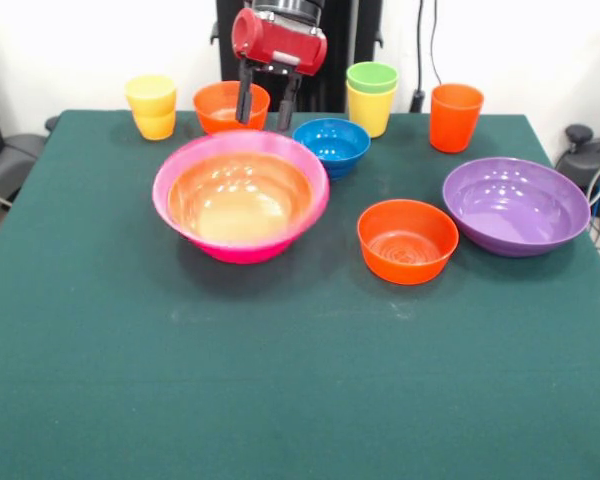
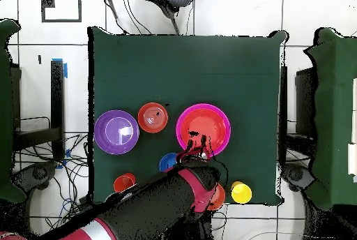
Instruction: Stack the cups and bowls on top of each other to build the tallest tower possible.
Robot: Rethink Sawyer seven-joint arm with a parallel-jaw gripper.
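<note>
The gripper [image 1: 263,110] hangs empty, fingers apart, above the pink bowl's [image 1: 176,203] back rim. A wide orange bowl [image 1: 240,197] nests inside, starting the tower's base; two remaining bowls and the cups line the table's [image 1: 280,400] far edge.

From overhead, my arm [image 2: 150,209] covers the green-on-yellow cups entirely and most of the small orange bowl [image 2: 218,197] at the pink bowl's [image 2: 203,109] five o'clock. The front view cuts the arm off at twelve o'clock.
</note>
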